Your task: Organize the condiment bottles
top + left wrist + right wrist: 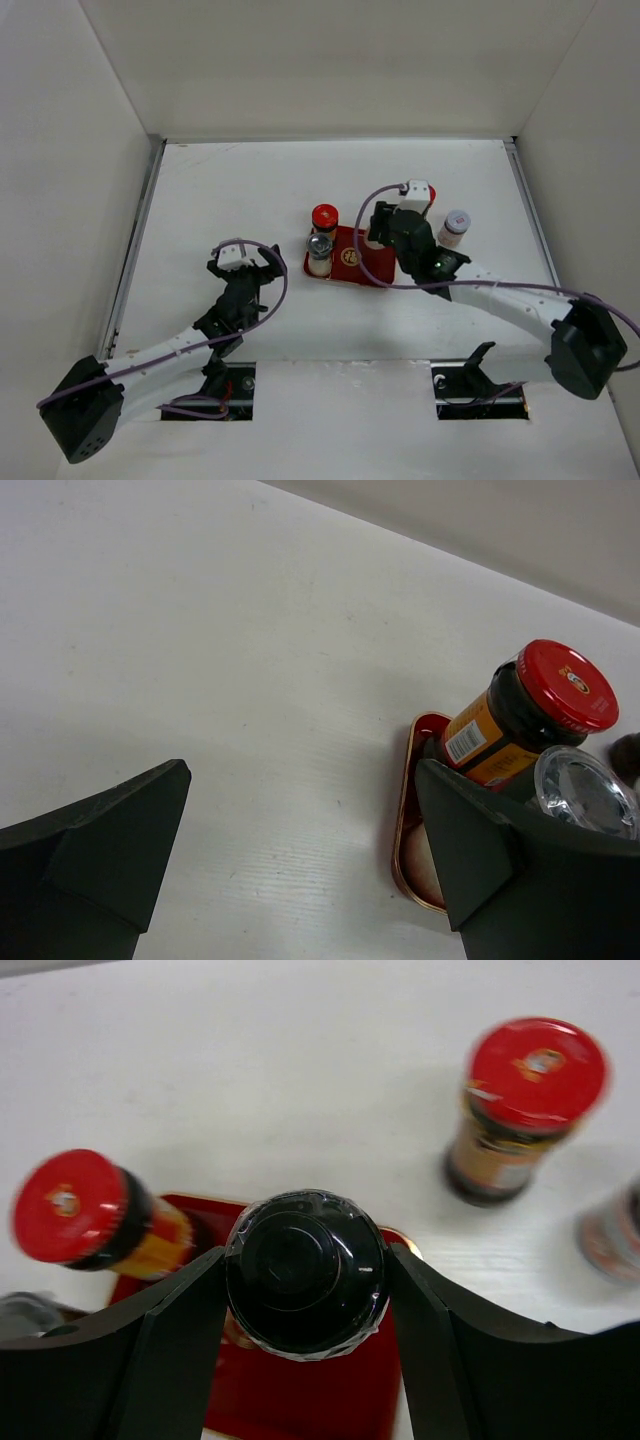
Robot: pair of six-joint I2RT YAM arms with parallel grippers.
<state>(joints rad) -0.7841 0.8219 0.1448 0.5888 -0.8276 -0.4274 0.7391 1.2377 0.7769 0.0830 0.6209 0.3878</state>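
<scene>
Gripping black-capped jar in right claw, upright, cap up, directly over red tray at middle of bench; likely straight down next. Holding left claw wide open, empty, left of tray.

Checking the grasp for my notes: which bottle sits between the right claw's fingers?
The black-capped bottle: the right claw is shut on it over the red tray. The two red-capped bottles stand free of the claw.
</scene>
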